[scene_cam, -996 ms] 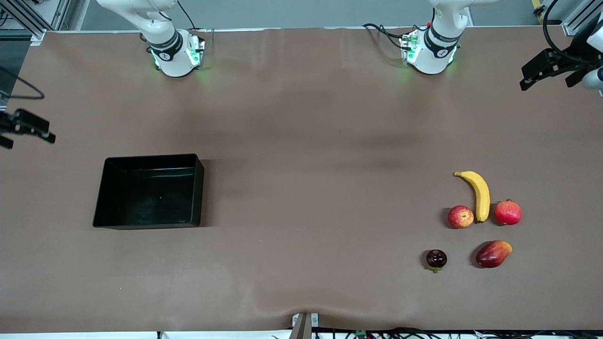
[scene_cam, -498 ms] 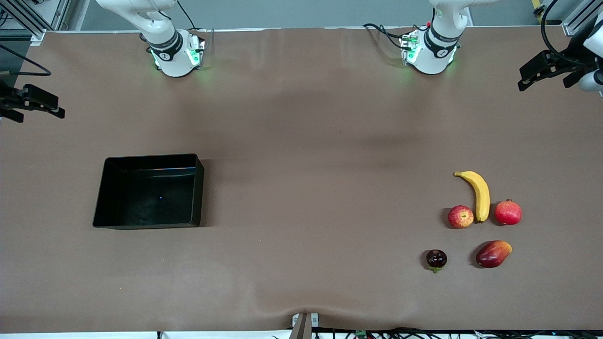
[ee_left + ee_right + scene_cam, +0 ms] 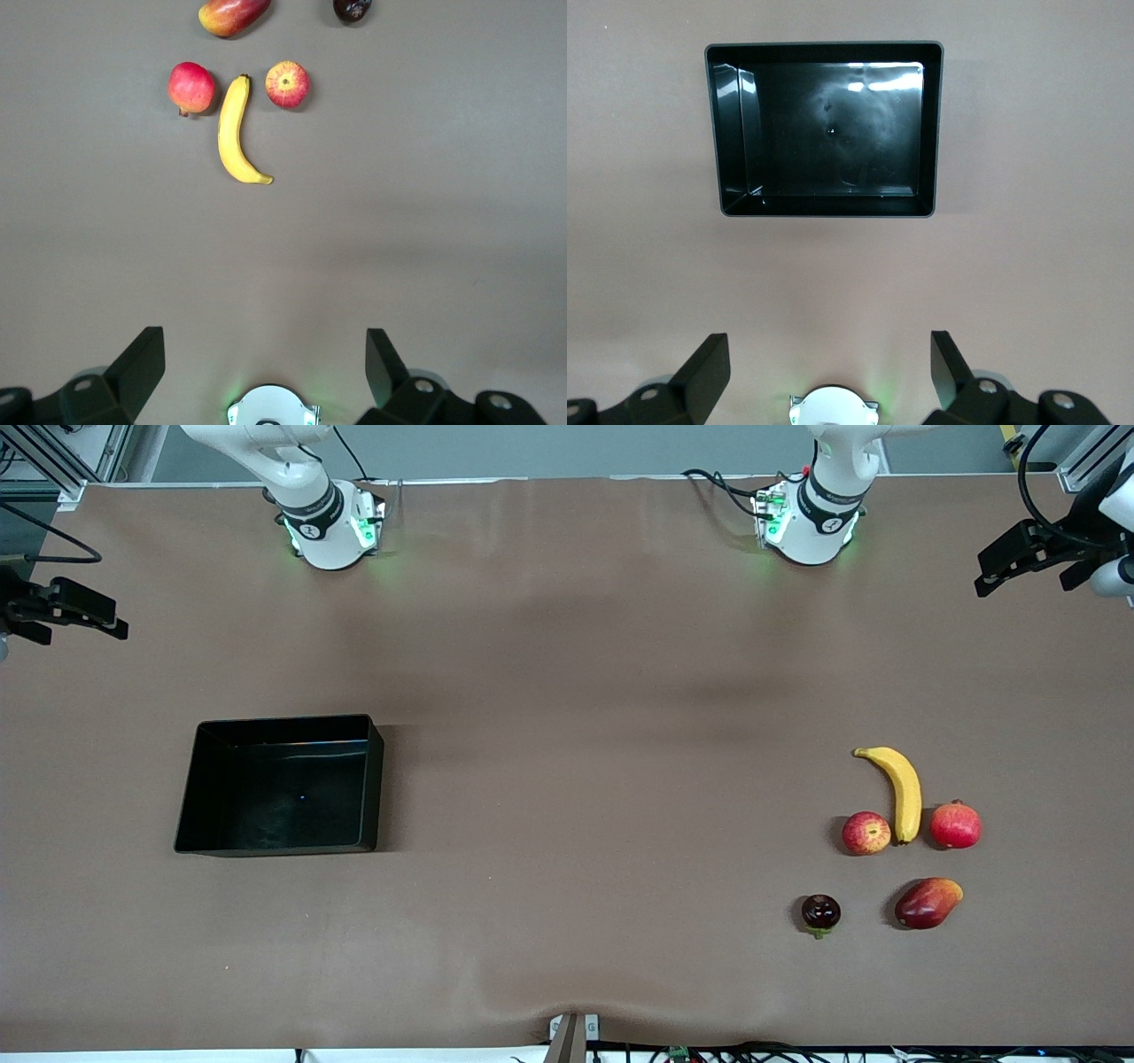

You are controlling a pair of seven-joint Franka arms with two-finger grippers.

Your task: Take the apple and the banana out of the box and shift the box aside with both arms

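The yellow banana [image 3: 895, 788] lies on the table toward the left arm's end, with the red apple [image 3: 866, 833] close beside its nearer end. Both show in the left wrist view: the banana [image 3: 232, 133] and the apple [image 3: 287, 84]. The black tray [image 3: 275, 806] sits empty toward the right arm's end and shows in the right wrist view [image 3: 833, 133]. My left gripper [image 3: 1019, 560] is open and empty, high over the table's left-arm end [image 3: 266, 354]. My right gripper [image 3: 80, 608] is open and empty, high over the table's right-arm end [image 3: 830, 354].
A red pomegranate [image 3: 955, 825] lies beside the banana. A red-orange mango [image 3: 927, 903] and a small dark fruit [image 3: 820, 913] lie nearer to the front camera. The brown table [image 3: 576, 735] spreads wide between the tray and the fruits.
My right gripper has moved toward the robots' side of the table and a little inward. My left gripper has barely shifted. The fruits and the tray have not moved.
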